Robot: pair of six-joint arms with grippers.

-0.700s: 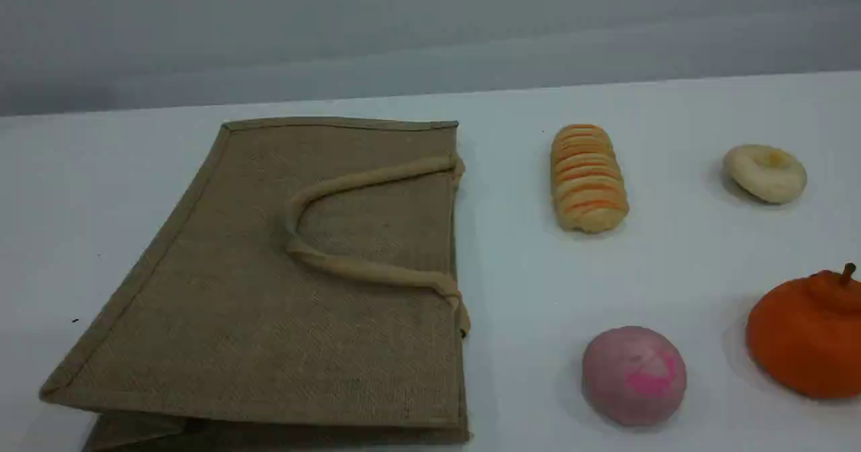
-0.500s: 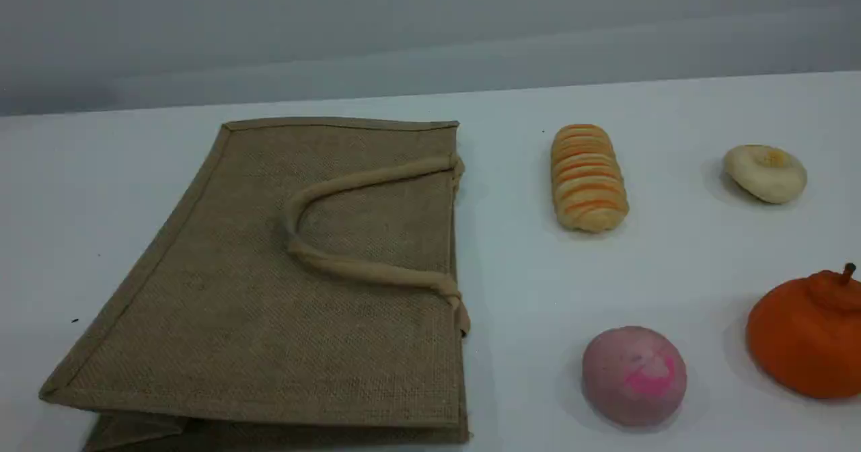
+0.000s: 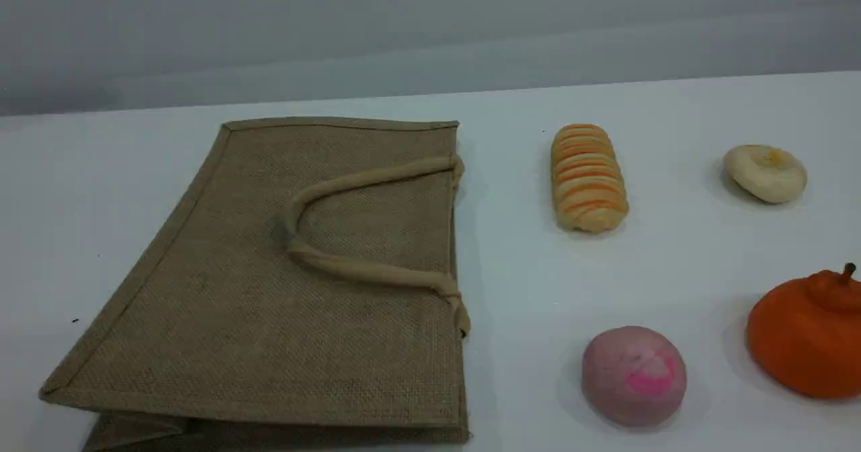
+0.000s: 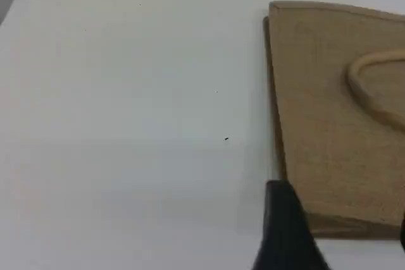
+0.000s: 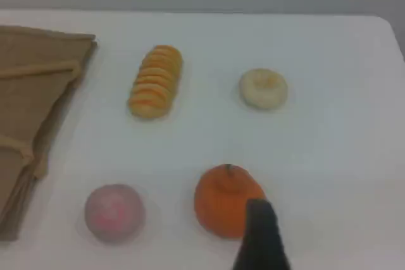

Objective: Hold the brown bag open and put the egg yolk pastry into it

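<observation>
The surface (image 3: pixel 525 290) is plain white and matte, running back to a straight far edge, behind which stands a bare pale grey wall (image 3: pixel 430 28) with a faint lighter band across it. A few tiny dark specks dot the white at the far left.

On the left lies the brown bag (image 3: pixel 269 304), flat on its side, mouth edge turned to the right, its folded side showing at the near edge. One beige loop handle (image 3: pixel 350 270) lies curved on top of the upper panel. In the left wrist view the left end effector (image 4: pixel 329 245) hangs above the white surface beside the bag's corner; one dark fingertip is plain and a sliver of another shows at the right edge, so the jaws stand apart with nothing between them.

Right of the bag, well apart from it, lies an oblong orange-striped loaf (image 3: pixel 588 177), and nearer the camera a pink dome bun (image 3: pixel 633 374). Farther right, towards the back, sits the egg yolk pastry (image 3: pixel 765 173), alone on the white, touching nothing. At the right edge in front sits an orange pumpkin-shaped piece (image 3: pixel 807 334) with a brown stem.

In the right wrist view the right end effector's one dark fingertip (image 5: pixel 261 238) hangs in front of the orange piece; whether its jaws are apart I cannot tell.
</observation>
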